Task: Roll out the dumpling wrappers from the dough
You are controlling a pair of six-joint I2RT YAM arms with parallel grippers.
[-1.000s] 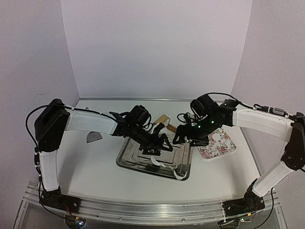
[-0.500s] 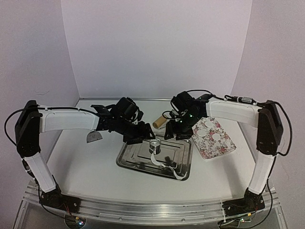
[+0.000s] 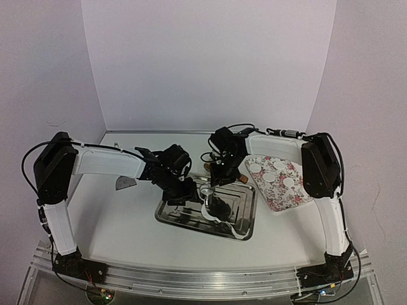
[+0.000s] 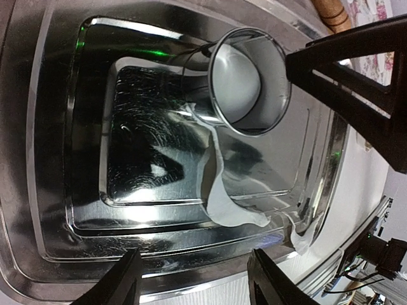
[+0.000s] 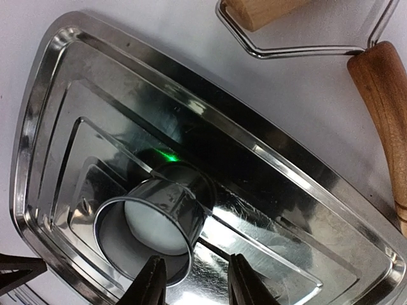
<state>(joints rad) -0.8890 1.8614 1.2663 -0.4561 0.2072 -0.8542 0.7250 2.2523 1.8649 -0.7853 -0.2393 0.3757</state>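
Both arms are leaning in over the steel tray (image 3: 166, 216) in the middle of the worktop (image 3: 114, 216). The left end effector (image 4: 194, 279) is spread wide with nothing in it. The right end effector (image 5: 197, 283) is parted too and empty, with one finger right by the rim of the ring cutter (image 4: 245, 82). There's a round white bit of dough (image 4: 234, 75) inside the ring, and a ragged dough strip (image 4: 222, 197) runs from beside it toward the tray's edge. The dumpling wrappers (image 3: 280, 165) sit on the floral plate (image 3: 299, 198), just right of the tray. A rolling pin (image 5: 381, 95) lies just behind the tray.
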